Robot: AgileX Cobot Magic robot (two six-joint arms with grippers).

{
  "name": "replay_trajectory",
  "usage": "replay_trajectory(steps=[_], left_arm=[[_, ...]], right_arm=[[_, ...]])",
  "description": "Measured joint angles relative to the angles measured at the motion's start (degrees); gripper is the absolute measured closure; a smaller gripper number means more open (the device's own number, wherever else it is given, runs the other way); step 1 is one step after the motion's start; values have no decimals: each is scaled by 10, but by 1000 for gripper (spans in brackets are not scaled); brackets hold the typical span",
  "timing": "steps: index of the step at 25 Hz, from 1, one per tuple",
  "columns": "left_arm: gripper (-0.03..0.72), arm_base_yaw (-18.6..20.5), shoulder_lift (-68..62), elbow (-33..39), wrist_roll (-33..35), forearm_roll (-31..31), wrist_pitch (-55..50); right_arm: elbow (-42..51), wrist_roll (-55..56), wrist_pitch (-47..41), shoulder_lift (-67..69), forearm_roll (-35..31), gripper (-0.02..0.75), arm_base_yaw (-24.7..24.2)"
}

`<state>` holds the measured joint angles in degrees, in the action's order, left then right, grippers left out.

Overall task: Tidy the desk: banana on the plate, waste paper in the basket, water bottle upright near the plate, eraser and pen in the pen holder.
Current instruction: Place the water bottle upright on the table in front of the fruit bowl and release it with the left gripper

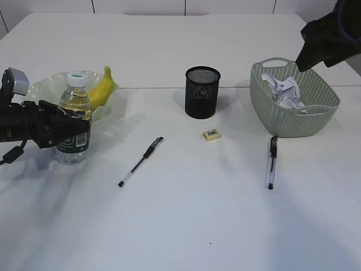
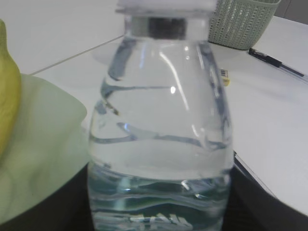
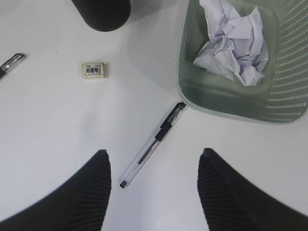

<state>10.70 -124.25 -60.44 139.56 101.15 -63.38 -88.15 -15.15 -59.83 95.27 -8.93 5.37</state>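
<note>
My left gripper (image 1: 66,125) is shut on the clear water bottle (image 1: 75,101), which stands upright beside the pale green plate (image 1: 45,84). The banana (image 1: 101,90) lies on that plate. In the left wrist view the bottle (image 2: 159,120) fills the frame between dark fingers (image 2: 269,202). My right gripper (image 3: 154,153) hangs open and empty above a pen (image 3: 166,127) next to the basket (image 3: 226,103), which holds crumpled waste paper (image 3: 236,43). The eraser (image 1: 211,135) lies in front of the black mesh pen holder (image 1: 202,92). A second pen (image 1: 141,161) lies left of centre.
The right arm (image 1: 330,34) hovers high at the back right, over the basket (image 1: 293,127). A table seam runs across behind the pen holder. The white tabletop in front of the pens is bare.
</note>
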Motion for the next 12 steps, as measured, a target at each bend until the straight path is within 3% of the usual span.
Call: replay_trajectory(steps=[12], left_arm=[[239,7,0,0,1,0,0]], right_arm=[[0,0,1,0,0,307,0]])
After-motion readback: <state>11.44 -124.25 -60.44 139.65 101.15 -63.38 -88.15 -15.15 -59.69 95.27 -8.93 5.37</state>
